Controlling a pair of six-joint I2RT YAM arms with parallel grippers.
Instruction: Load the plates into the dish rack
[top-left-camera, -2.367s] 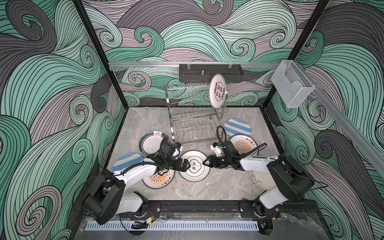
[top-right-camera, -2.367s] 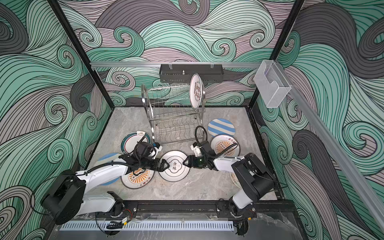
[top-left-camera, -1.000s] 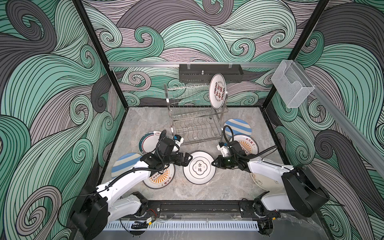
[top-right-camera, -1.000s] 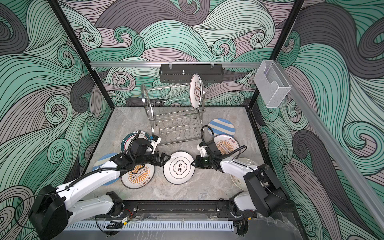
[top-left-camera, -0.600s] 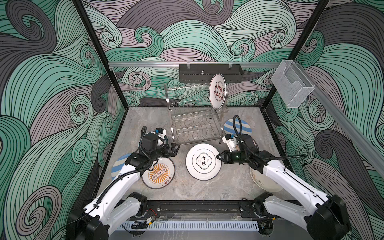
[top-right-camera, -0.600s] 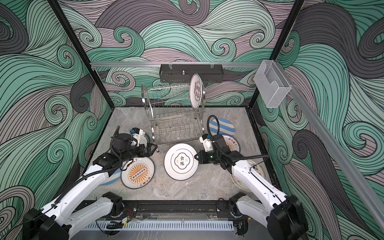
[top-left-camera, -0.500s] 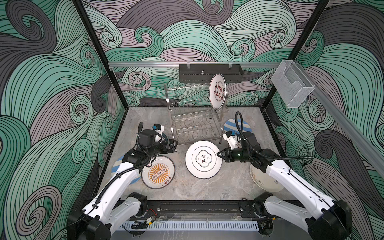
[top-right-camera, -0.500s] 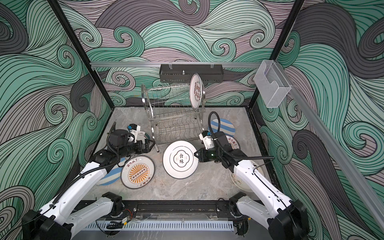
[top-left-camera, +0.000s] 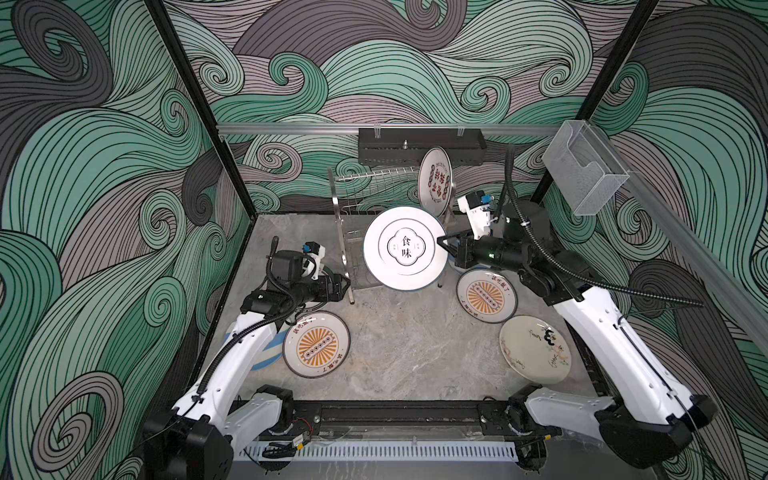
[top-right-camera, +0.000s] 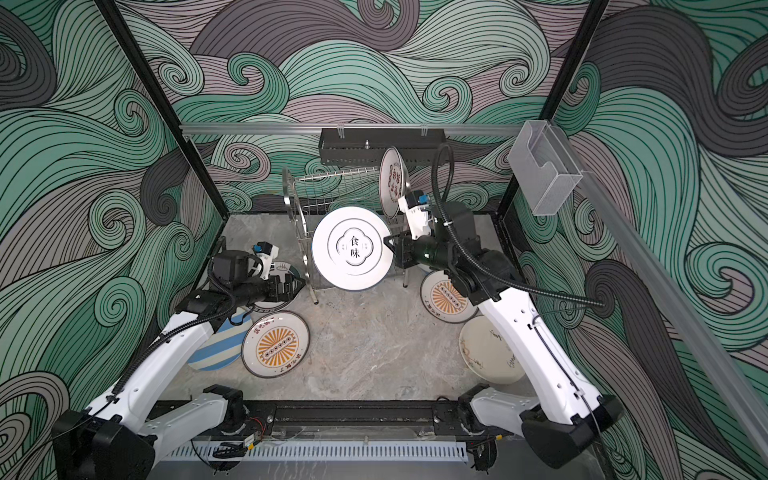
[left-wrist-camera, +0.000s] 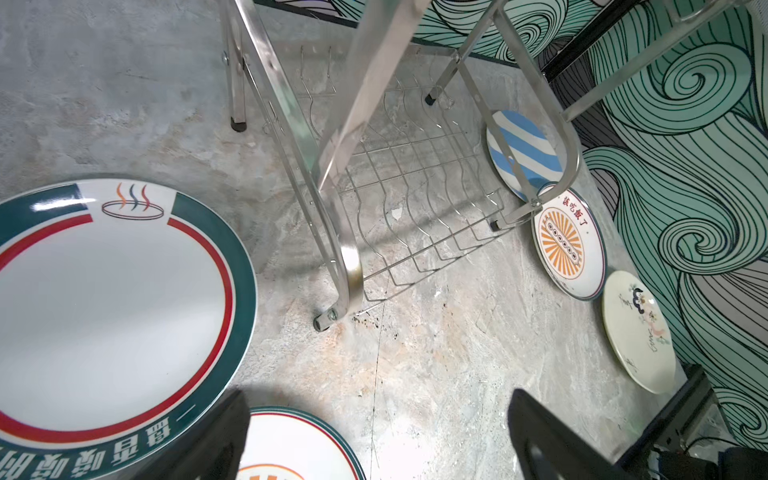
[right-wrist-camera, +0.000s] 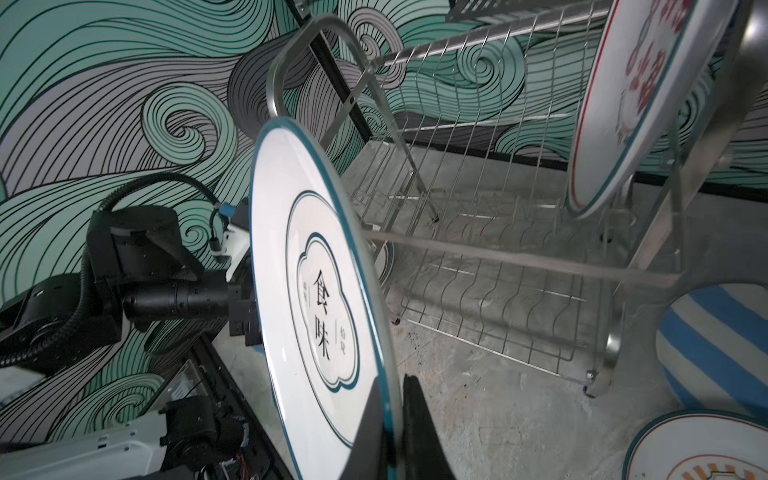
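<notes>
Right wrist view gives us the clearest look at the grip. The right gripper (right-wrist-camera: 394, 419) is clamped on the rim of the white plate with black characters (right-wrist-camera: 316, 291), one finger on each face, and the plate stands on edge, clear of the table (top-left-camera: 407, 353). In both top views this plate fills the centre of the frame. It is just in front of the dish rack (top-left-camera: 374, 183) and hides much of the lower tier, and the gripper pinches its right edge. We cannot tell whether plate and rack touch.

A red-lettered plate (top-left-camera: 435, 183) stands upright in the rack's upper tier at its right end, above centre of frame.

The left gripper (top-left-camera: 345, 286) hangs left of centre, near the rack's front left leg and over a green-rimmed plate (left-wrist-camera: 112, 299). In the left wrist view we see its fingers (left-wrist-camera: 216, 440) spread wide with nothing between them.

The other plates lie flat on the table. At lower left we see a left sunburst plate (top-left-camera: 316, 344) beside a blue-striped plate (top-right-camera: 216, 345) that is partly under the left arm. At right of centre are a right sunburst plate (top-left-camera: 486, 296) and a cream plate (top-left-camera: 534, 349). A second striped plate (left-wrist-camera: 523, 153) lies by the rack's far right leg.
</notes>
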